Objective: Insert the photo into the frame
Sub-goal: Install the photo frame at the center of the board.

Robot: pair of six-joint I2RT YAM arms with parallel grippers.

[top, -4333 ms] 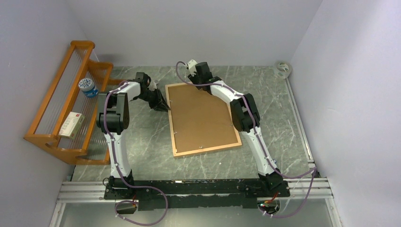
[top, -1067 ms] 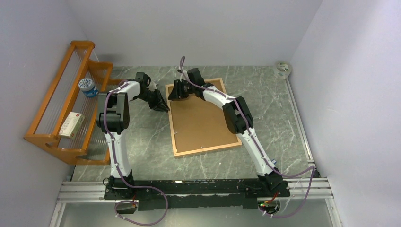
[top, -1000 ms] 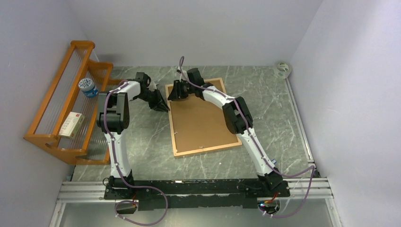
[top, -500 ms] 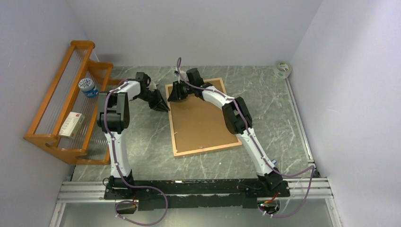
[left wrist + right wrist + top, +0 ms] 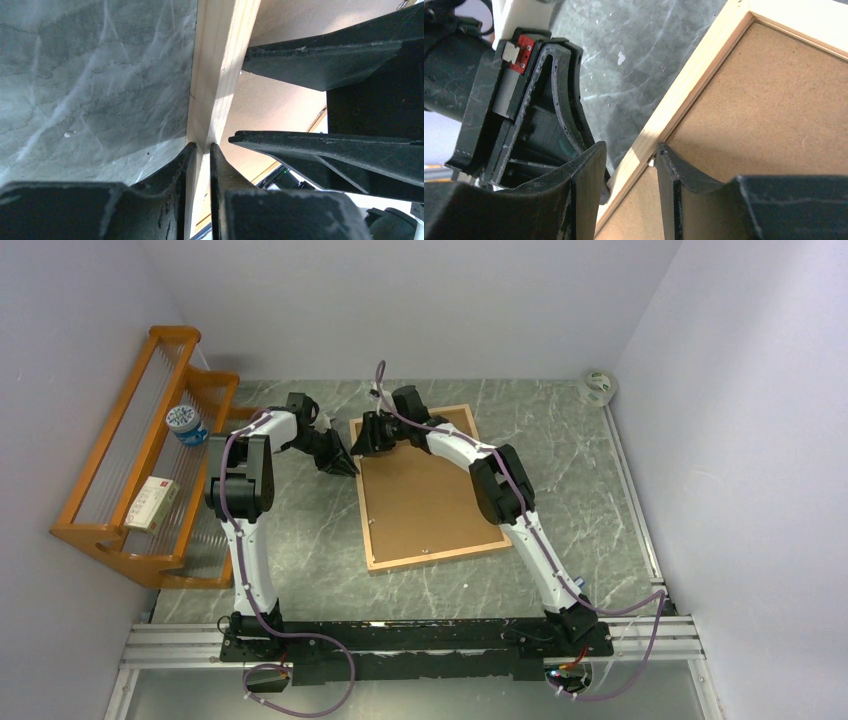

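On the green marbled tabletop [image 5: 300, 540], the large, thin-edged, light-wood rectangular picture frame [image 5: 440, 556] lies back-up between the two arms. A plain brown hardboard backing panel [image 5: 430, 490] sits inside its rails. The glossy street photo shows in none of the views, and whether it lies under the panel cannot be told.

At the frame's far-left corner, the left gripper [image 5: 200, 150] reaches in from the table side and pinches the left rail, fingers pressed onto the wood. The right gripper [image 5: 629, 155] straddles the same rail close by with its jaws spread. One finger hangs over the stone and the other is inside, its tip at the seam where panel meets rail.

The step in hand looks like gaining purchase at this corner while the left arm steadies the frame. The next move probably calls for the right fingers to close on the rail or to work the inner tip under the panel's edge. Either should be done gently, since the thin rail could skid on smooth stone.

In the earliest picture the right gripper stood further along the frame's far edge. It has since swung left to the corner. The left arm and the frame lie as they did.
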